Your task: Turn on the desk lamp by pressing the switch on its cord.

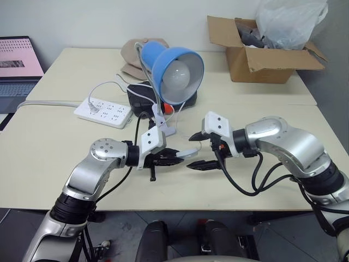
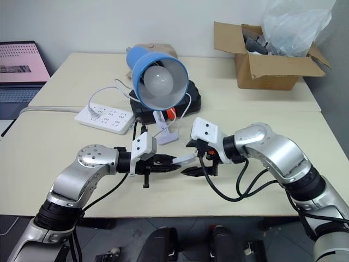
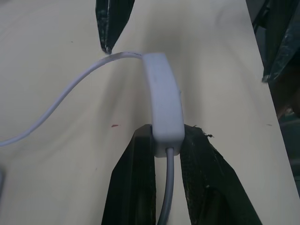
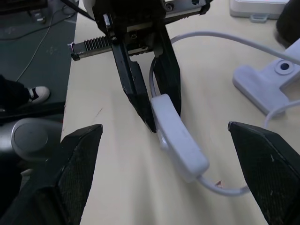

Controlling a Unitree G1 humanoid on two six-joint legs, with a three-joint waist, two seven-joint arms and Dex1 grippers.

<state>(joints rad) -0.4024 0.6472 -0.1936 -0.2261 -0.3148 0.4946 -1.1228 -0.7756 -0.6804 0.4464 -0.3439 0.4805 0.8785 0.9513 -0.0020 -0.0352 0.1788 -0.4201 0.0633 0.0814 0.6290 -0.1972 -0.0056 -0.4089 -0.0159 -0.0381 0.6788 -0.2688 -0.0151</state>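
Up close, your left wrist view is showing the left gripper (image 3: 166, 140) clamping the switch (image 3: 162, 101) above the counter (image 3: 56, 178); your right gripper (image 4: 166, 154) is gaping wide around it, cord (image 4: 225, 40) trailing off.

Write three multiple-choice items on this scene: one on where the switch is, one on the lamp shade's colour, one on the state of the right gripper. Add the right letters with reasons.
1. Where is the switch?
A. Lying on the power strip
B. Clamped in the left gripper
C. Inside the cardboard box

2. What colour is the shade of the desk lamp?
A. Blue
B. Red
C. Green

3. How is the right gripper?
A. Shut on the cord
B. Shut on nothing
C. Open, holding nothing

Answers:
1 B, the left gripper's black fingers pinch one end of the switch.
2 A, the bowl around the white bulb is blue.
3 C, its fingers stand wide apart on either side of the switch.
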